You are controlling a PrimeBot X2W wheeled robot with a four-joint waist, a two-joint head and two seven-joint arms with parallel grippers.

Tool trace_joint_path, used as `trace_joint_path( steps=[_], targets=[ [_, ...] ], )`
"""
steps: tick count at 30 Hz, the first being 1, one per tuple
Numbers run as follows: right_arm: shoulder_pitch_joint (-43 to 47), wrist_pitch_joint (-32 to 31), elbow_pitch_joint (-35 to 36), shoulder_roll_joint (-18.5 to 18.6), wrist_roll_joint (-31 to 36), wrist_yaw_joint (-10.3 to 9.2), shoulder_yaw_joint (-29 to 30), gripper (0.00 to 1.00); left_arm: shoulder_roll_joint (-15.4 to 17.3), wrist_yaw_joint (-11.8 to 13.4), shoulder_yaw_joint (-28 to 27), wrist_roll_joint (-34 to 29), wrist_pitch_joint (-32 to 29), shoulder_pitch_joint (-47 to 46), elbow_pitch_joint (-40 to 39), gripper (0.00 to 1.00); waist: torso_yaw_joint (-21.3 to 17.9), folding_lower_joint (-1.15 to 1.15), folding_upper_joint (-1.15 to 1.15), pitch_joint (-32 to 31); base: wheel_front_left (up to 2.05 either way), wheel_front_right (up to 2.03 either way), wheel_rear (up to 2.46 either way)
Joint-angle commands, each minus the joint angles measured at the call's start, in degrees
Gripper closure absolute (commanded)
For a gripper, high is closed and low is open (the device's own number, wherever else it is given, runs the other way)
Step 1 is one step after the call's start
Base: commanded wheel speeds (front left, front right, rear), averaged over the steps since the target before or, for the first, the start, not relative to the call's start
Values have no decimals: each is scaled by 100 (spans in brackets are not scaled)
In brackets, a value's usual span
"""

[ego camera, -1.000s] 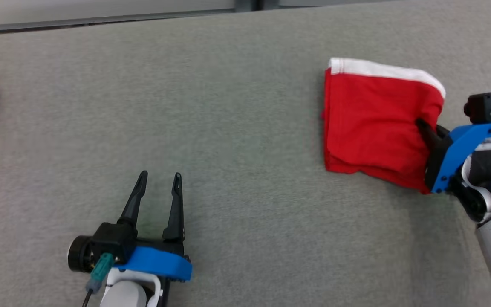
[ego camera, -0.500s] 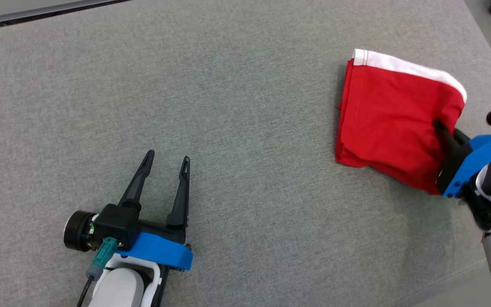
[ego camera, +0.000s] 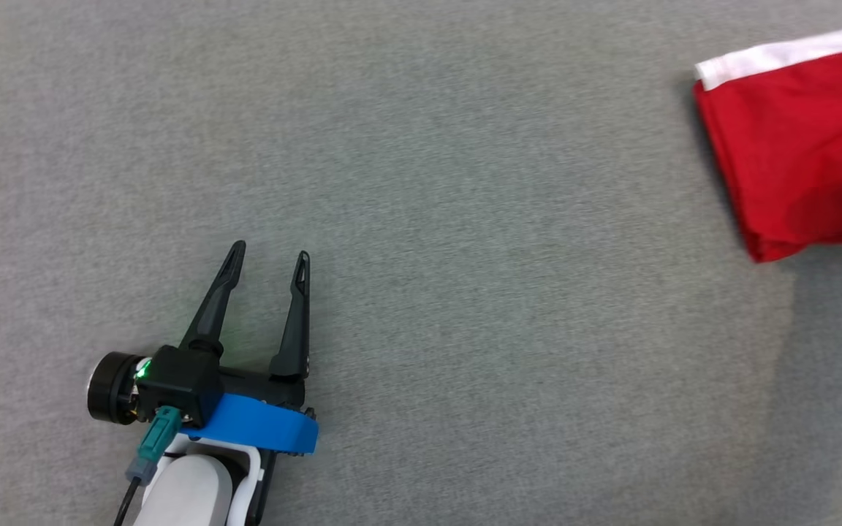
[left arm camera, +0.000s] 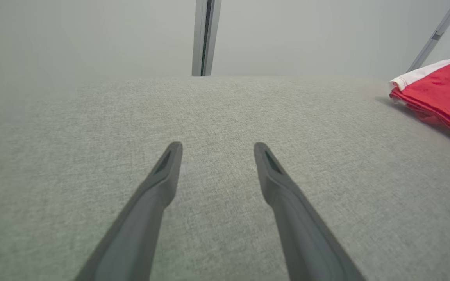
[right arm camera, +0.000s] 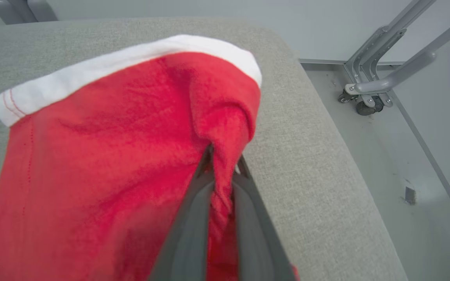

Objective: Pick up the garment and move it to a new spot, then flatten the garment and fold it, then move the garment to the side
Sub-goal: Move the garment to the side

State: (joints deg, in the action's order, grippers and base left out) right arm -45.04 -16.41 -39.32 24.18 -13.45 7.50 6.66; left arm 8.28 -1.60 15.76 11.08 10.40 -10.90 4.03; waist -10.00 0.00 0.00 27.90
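The garment (ego camera: 801,146) is red with a white band along one edge, folded into a compact stack at the far right of the head view. It also appears at the right edge of the left wrist view (left arm camera: 440,95). In the right wrist view my right gripper (right arm camera: 223,164) is shut on a pinched ridge of the garment (right arm camera: 104,156), with red cloth bunched between the fingers. My left gripper (ego camera: 269,254) rests open on the grey surface, well to the left of the garment, with nothing between its fingers (left arm camera: 162,171).
The grey fabric table (ego camera: 465,219) runs out just right of the garment, where its rounded edge (right arm camera: 326,156) drops to the floor. A metal frame on castors (right arm camera: 369,101) stands on the floor beyond that edge.
The head camera has swung, so the garment and right arm have slid to the right edge. The right gripper has kept its hold on the garment. The left gripper has stayed open.
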Motion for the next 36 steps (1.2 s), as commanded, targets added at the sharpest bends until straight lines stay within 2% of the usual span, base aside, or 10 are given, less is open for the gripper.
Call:
trace_joint_path(
  steps=[1,5,6,7,8,13,20,24,28,36],
  targets=[
    [-187,-29,-91,131,108,-2,126,100,9,9,13,17,26,-17,-37,0,155,0,0,114,0,0,0],
    [-338,-89,-231,215,321,-1,259,100,6,38,16,37,45,-25,-52,0,236,0,0,155,0,0,0],
    [-380,-92,-265,232,353,-1,291,84,4,46,18,44,56,-26,-50,0,252,0,0,163,0,0,0],
    [-418,-38,-285,245,393,-2,347,62,2,54,24,39,68,-26,-49,0,266,0,0,170,0,0,0],
    [-449,32,-293,249,445,-2,405,0,-1,50,27,37,78,-30,-46,0,275,0,0,177,0,0,0],
    [-424,435,-345,46,662,-1,466,0,-14,83,22,91,107,-43,14,0,240,0,0,142,0,0,0],
    [-512,814,-209,-176,654,-1,-94,0,-36,90,-1,182,183,-112,156,0,90,0,0,-122,0,0,0],
    [-454,1036,-73,-290,543,-2,-501,0,-51,109,-90,283,242,-135,327,0,86,0,0,-439,0,0,0],
    [-192,1381,16,-607,302,-1,-866,0,-77,160,-250,450,316,-48,583,0,104,0,0,-860,0,0,0],
    [739,2331,209,-1195,275,-1,-1468,0,-151,284,-532,729,416,290,1096,0,303,0,0,-1667,0,0,0]
  ],
)
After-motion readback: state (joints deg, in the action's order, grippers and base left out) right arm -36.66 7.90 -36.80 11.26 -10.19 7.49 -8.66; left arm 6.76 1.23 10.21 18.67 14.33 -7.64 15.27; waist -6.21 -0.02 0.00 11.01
